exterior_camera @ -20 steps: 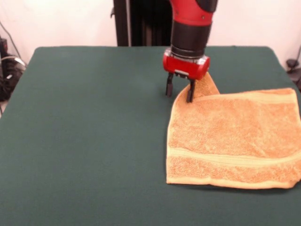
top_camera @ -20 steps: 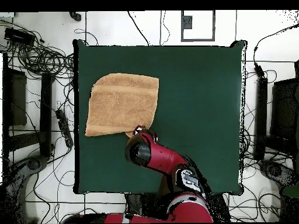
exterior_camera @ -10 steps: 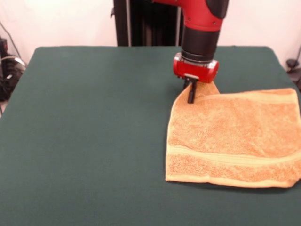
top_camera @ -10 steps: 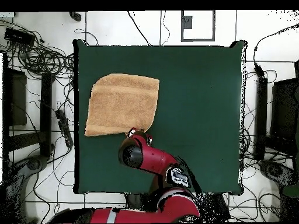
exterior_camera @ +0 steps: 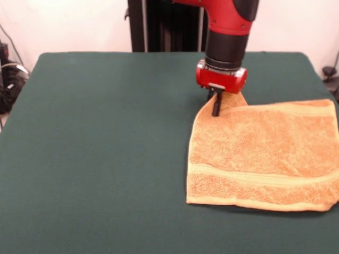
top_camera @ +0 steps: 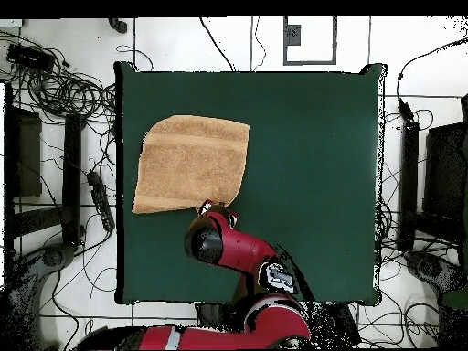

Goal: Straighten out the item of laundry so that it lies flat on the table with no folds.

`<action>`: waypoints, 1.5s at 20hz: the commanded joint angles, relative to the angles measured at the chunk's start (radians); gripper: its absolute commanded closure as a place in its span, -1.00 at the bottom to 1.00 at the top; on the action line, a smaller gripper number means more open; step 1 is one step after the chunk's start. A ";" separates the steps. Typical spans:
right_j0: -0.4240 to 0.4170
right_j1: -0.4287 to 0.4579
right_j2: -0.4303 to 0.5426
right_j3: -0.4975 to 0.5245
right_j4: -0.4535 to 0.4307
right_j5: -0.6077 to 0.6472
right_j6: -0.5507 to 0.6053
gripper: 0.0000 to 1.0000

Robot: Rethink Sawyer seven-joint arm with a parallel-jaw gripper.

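Front view: the gripper (exterior_camera: 215,108) is seen closed, its fingers pinching a raised fold at the far corner of the orange-tan towel (exterior_camera: 265,156). The towel is spread on the green table (exterior_camera: 100,148), toward its right side.

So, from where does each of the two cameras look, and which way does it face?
Front view: across the dark green cloth-covered table, facing the robot; the red and black arm descends from above, its gripper shut on a raised corner of the orange-tan terry-cloth towel.
Overhead view: above the table, looking straight down; the arm reaches up from the bottom edge to the towel, hiding the gripper.
Both show table, towel and arm, turned half round against each other.
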 commanded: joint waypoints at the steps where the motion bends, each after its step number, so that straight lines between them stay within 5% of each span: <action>1: 0.009 0.045 0.096 -0.007 0.013 0.027 0.184 1.00; 8: -0.239 -0.145 0.123 -0.063 -0.159 0.365 -0.092 1.00; 14: -0.378 -0.186 0.166 -0.190 -0.298 0.561 -0.223 1.00; 21: -0.515 -0.120 0.265 -0.265 -0.440 0.580 -0.237 1.00; 30: -0.537 -0.046 0.299 -0.269 -0.543 0.462 -0.092 1.00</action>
